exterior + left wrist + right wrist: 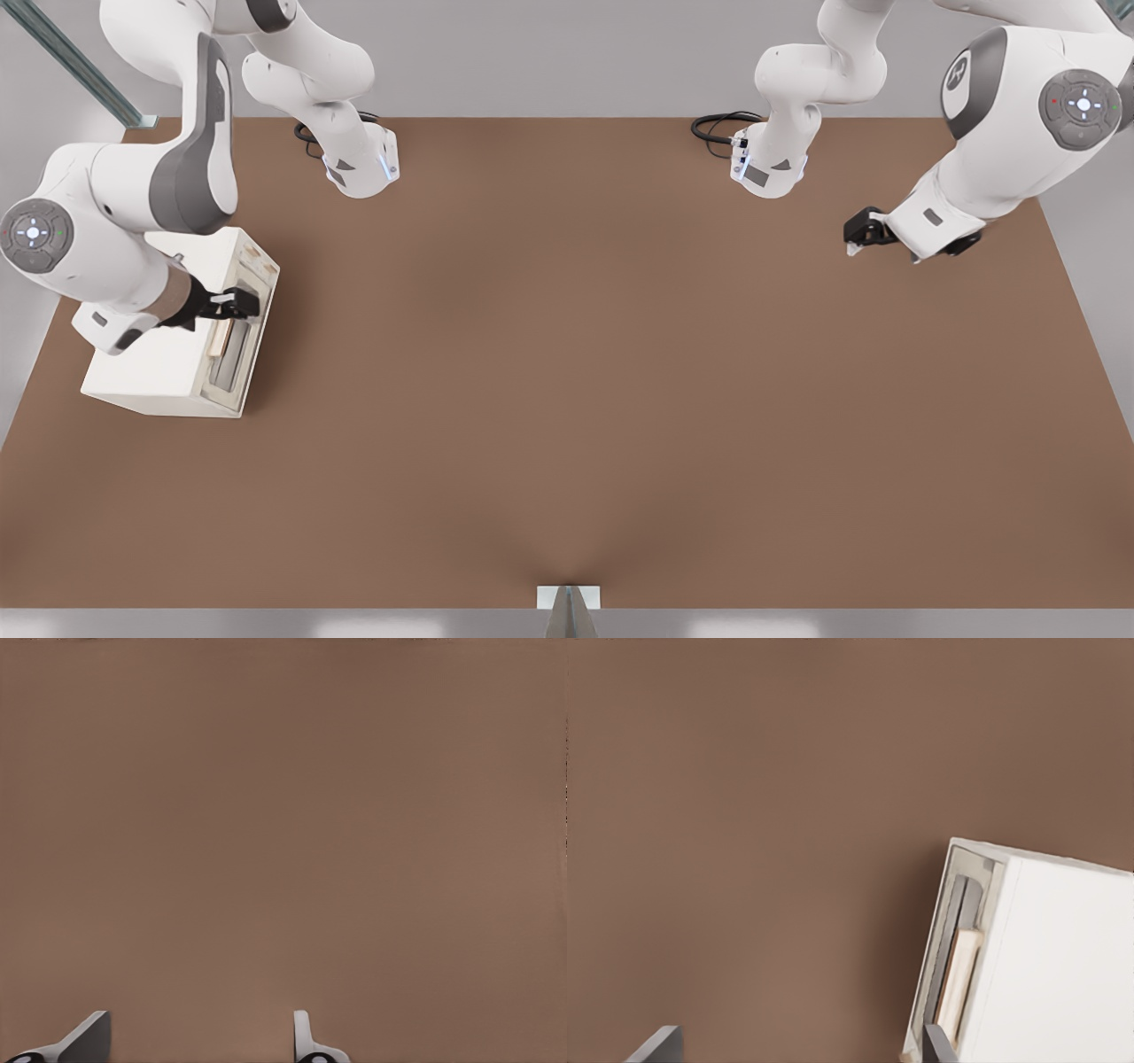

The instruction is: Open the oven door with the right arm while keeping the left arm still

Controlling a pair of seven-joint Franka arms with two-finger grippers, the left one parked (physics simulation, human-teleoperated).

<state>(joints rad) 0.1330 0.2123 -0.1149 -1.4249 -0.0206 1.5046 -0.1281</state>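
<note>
Sitting near the front view's left edge of the bare brown tabletop [567, 399], the cream-white box oven [168, 354] faces right. Its framed, windowed door [237, 346] with tan bar handle [221, 338] looks closed. The white right arm [115, 221] reaches over the oven, hiding part; its black two-finger tool [237, 303], fingers apart, hovers above the door's upper edge.

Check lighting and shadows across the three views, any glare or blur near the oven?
Front view: even, soft light, no glare; the oven casts a faint shadow on the table, gripper over the oven door. Right wrist view: flat light, door edges slightly soft. Left wrist view: plain brown surface, shadowless.
</note>
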